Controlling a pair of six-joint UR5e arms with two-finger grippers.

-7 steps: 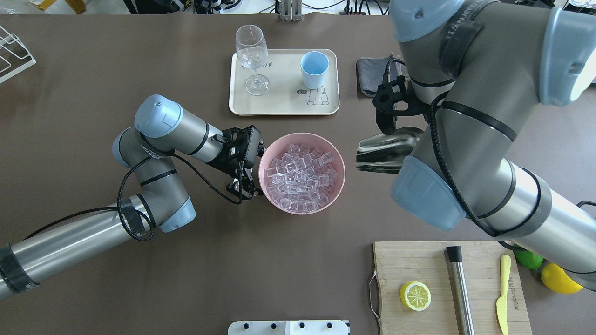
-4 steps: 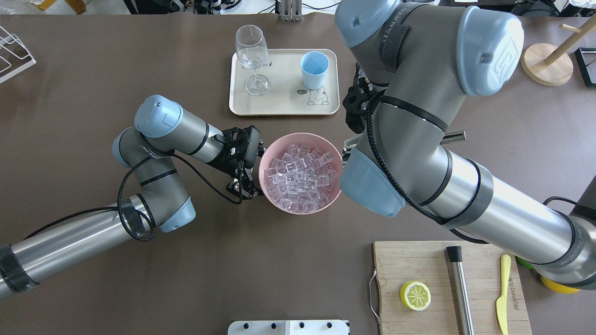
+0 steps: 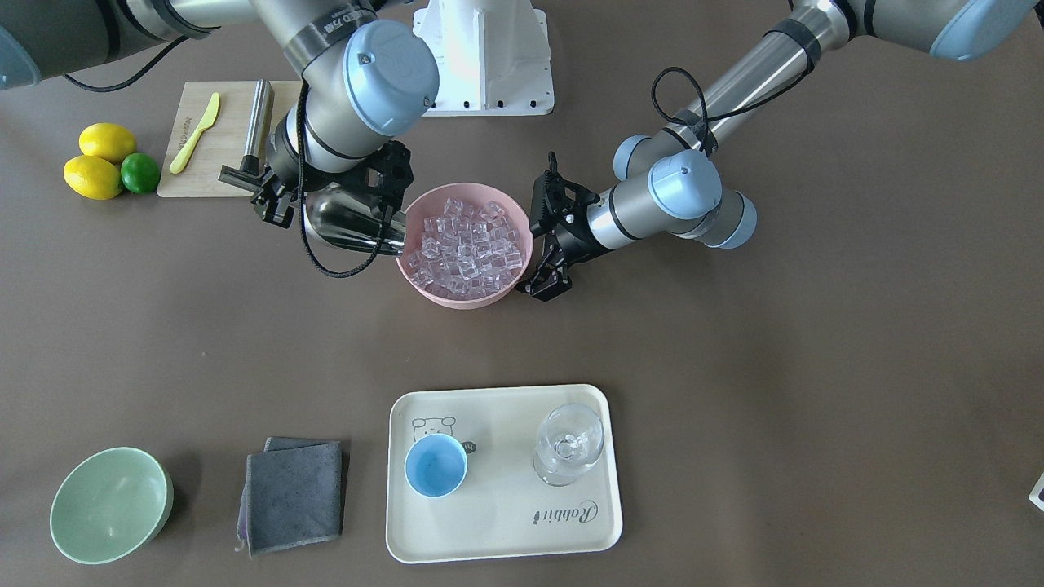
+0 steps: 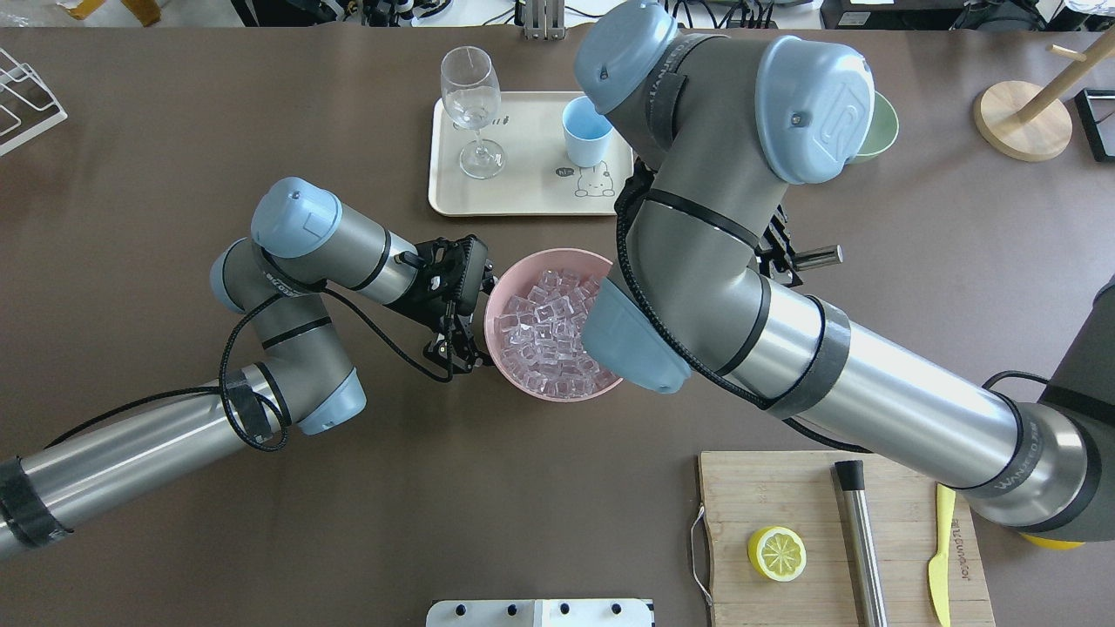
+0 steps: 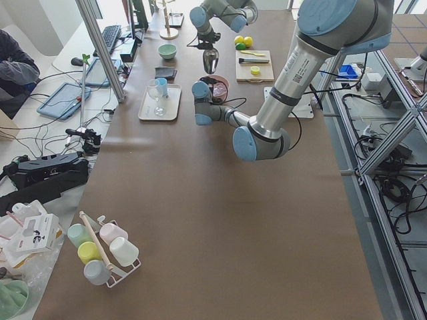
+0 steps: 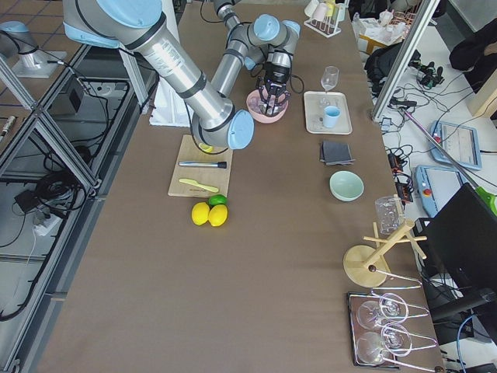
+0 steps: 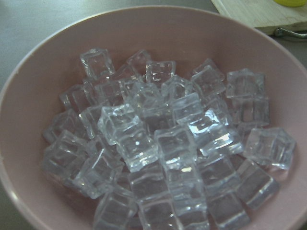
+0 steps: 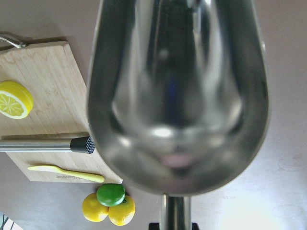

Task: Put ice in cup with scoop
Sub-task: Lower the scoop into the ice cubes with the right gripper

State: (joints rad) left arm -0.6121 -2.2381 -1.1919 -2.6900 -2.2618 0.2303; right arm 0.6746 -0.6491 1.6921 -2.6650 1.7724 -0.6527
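— Right gripper (image 3: 271, 200)?
— Clamped on the scoop (image 3: 351, 222) handle, upper left of the front view. Trough empty in the wrist view, mouth just beside the pink bowl (image 3: 465, 302) rim.
— Left gripper (image 3: 546, 285)?
— At the bowl's other side, right of centre. Fingers apart or pinching the rim, cannot tell.
— Ice (image 3: 466, 244)?
— Heaped in the bowl.
— Cup (image 3: 435, 465)?
— Lower centre, upright on the cream tray (image 3: 506, 530), beside a stemmed glass (image 3: 568, 444).
— Any text?
— "Rabbit" in script near the tray's lower edge, with a cartoon animal outline just above the cup. Print on the board beside the yellow knife (image 3: 194, 122) is too small to read.
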